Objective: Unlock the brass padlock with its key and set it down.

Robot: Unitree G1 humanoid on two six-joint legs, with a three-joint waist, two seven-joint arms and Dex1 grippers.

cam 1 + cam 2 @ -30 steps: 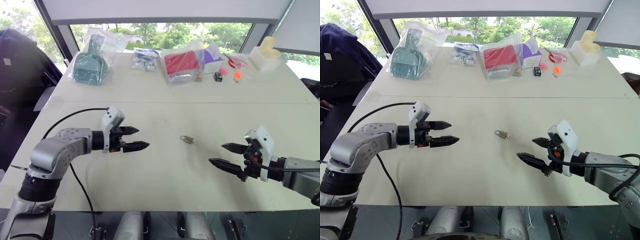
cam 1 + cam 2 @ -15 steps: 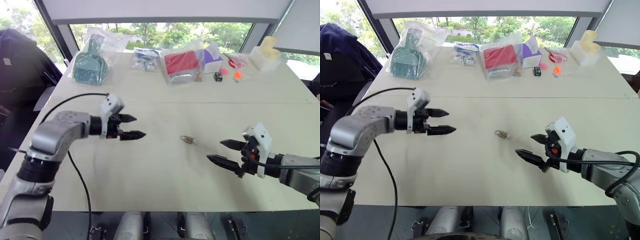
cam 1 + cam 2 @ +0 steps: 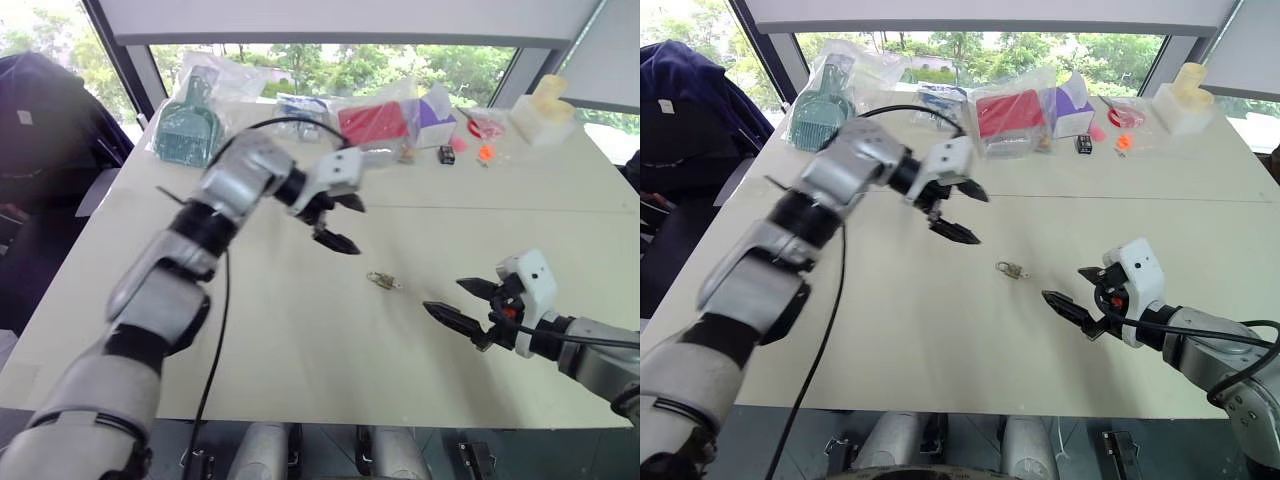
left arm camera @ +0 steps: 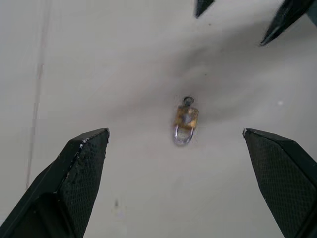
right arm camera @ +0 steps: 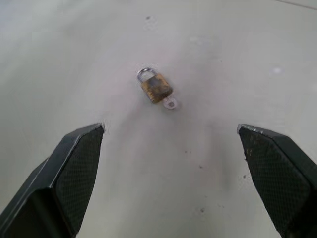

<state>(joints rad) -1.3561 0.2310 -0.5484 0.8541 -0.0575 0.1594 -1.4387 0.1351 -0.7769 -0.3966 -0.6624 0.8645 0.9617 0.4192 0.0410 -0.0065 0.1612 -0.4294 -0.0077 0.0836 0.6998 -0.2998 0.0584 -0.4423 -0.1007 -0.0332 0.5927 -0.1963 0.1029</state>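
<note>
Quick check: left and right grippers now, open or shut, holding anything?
Left gripper: open, holding nothing, above the table.
Right gripper: open, holding nothing.
The brass padlock lies on the table between them, untouched.

Key (image 5: pixel 171 103) tiny, barely discernible at brass padlock (image 5: pixel 156 87) base.

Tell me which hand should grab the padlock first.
Probably the right hand: it hangs low and open beside the brass padlock, a little above the table. The left hand, also open, is raised above it.
</note>
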